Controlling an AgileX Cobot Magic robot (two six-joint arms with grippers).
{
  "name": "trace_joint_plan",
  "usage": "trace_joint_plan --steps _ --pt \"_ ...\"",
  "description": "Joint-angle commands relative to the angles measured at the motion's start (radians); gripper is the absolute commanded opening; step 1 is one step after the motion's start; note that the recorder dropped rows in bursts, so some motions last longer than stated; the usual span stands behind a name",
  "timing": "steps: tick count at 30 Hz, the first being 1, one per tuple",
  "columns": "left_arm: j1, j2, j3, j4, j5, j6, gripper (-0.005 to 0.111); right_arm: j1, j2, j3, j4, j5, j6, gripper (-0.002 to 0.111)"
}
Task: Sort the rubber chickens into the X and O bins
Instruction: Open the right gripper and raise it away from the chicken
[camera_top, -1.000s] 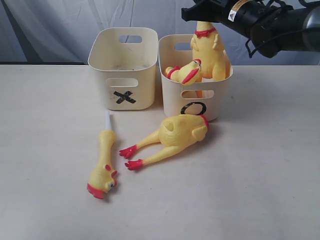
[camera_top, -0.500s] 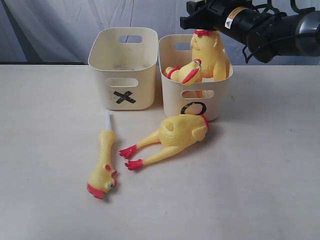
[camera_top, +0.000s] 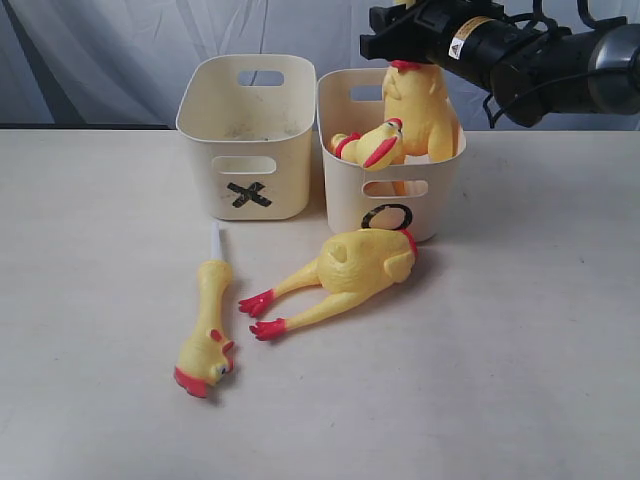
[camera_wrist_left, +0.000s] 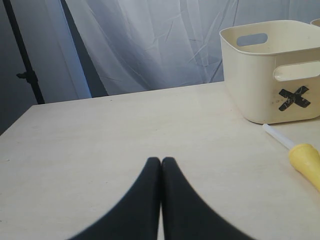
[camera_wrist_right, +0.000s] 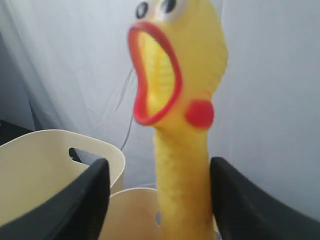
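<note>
Item, right gripper (camera_wrist_right: 159, 167): its black jaws have just spread wide and now stand either side of the neck of the whole yellow rubber chicken with red collar (camera_top: 420, 110), with a gap showing only on the left, so the bird is let go. Item, that chicken: upright in the cream plastic tub marked with a black O (camera_top: 345, 200), at its far right. A second whole yellow chicken (camera_top: 372, 145) lies beside it, head over the near rim. By my reckoning both whole birds are now sorted. Item, still on the pale table (camera_top: 520, 350): the headless yellow body with red feet (camera_top: 355, 265), just in front of the O tub, and the yellow head-and-neck piece (camera_top: 207, 330), in front of the cream tub marked X (camera_top: 200, 170). Item, left gripper (camera_wrist_left: 161, 162): closed on nothing, raised over the table, well apart from everything. Room: open above and right of the O tub for lifting away. The two tubs stand close together.
</note>
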Motion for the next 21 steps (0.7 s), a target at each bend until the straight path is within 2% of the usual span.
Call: trace_joint_plan --steps 1,16,21 --pt "-0.009 -0.005 0.004 0.001 -0.001 -0.003 0.0 0.002 -0.002 0.004 0.041 0.019 -0.004 0.068" --pt "-0.009 -0.005 0.004 0.001 -0.001 -0.003 0.0 0.002 -0.033 0.004 0.068 0.03 -0.023 0.069" --pt "-0.009 -0.005 0.004 0.001 -0.001 -0.003 0.0 0.0 -0.085 0.004 0.072 0.101 -0.026 0.069"
